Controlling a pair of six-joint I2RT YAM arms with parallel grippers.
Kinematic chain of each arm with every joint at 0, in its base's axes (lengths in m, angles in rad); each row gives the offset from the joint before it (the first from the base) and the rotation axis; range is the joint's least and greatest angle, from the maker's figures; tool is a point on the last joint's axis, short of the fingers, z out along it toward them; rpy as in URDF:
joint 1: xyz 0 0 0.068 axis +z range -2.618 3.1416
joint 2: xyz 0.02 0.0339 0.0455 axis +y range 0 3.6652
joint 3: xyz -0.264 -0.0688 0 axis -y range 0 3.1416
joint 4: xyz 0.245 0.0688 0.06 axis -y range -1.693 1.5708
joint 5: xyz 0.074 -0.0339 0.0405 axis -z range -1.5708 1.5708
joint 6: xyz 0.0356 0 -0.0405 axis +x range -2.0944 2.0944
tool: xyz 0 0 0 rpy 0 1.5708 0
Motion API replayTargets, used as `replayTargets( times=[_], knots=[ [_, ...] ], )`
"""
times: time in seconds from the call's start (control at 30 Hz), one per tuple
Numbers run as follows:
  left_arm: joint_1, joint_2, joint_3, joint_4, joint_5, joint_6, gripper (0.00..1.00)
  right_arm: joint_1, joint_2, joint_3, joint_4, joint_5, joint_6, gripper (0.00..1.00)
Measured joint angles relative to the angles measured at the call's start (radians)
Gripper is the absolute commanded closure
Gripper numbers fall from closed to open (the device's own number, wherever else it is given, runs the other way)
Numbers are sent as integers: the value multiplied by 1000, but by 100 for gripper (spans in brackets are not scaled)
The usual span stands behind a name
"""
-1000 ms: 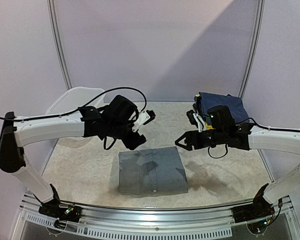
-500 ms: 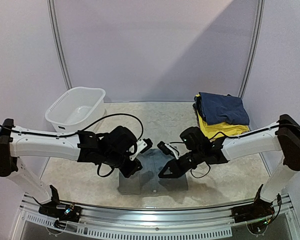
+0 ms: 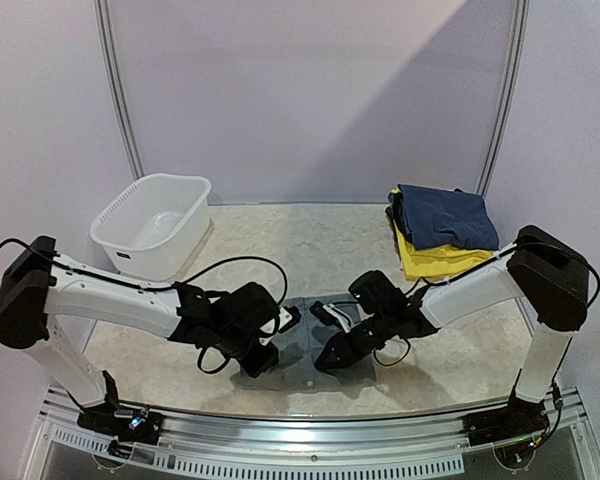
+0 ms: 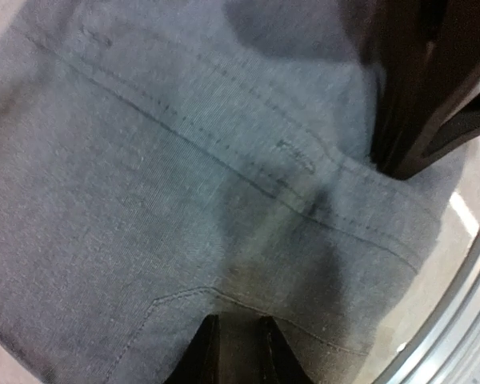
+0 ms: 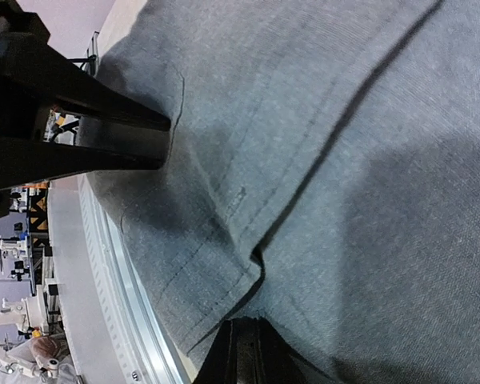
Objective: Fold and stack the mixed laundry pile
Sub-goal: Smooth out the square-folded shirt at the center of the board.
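The folded grey shirt lies at the table's near middle and fills both wrist views. My left gripper is down on its near left edge, its jaws closing just over the grey cloth. At the shirt's near middle my right gripper has pinched the cloth, jaws almost touching. Each wrist view shows the other gripper's dark fingers pressed into the same garment. A navy garment rests on yellow clothes at the back right.
A white plastic basin stands at the back left. The metal front rail runs just below the shirt's near edge. Cables loop from both wrists over the table.
Both arms came down from above the table to the shirt's near edge. Both grippers went from open to nearly closed over the grey cloth.
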Motion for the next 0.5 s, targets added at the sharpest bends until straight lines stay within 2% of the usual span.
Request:
replayTargets(
  times=[0.17, 0.37, 0.5],
  knots=[
    [-1, 89, -19, 36, -23, -19, 85, -3, 40, 0, 21, 3, 6, 91],
    [-4, 93, -14, 41, -44, -31, 84, -10, 39, 0, 13, 7, 8, 90],
    [-15, 68, 6, -21, -59, -33, 82, -11, 5, 1, -30, 12, 6, 89]
  ],
)
